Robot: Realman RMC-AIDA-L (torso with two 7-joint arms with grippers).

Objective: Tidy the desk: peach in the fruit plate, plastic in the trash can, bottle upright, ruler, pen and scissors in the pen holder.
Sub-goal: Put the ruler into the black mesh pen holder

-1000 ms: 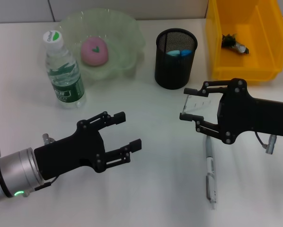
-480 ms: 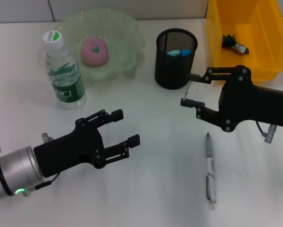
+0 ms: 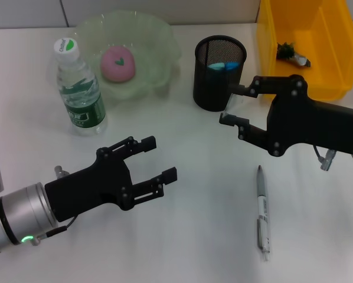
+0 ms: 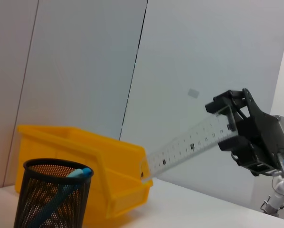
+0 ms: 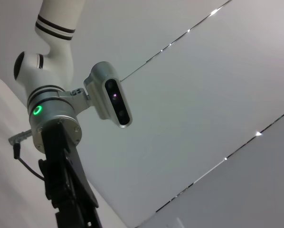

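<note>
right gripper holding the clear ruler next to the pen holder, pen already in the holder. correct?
Not quite: the pen lies on the desk, per the head view. Otherwise yes: the right gripper holds the clear ruler beside the pen holder.

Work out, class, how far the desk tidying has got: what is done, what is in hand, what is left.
Done: peach in the fruit plate, bottle upright, dark scrap in the yellow bin. In hand: the right pincer holds the clear ruler beside the pen holder. Left: the pen on the desk. The left pincer hovers open.
</note>
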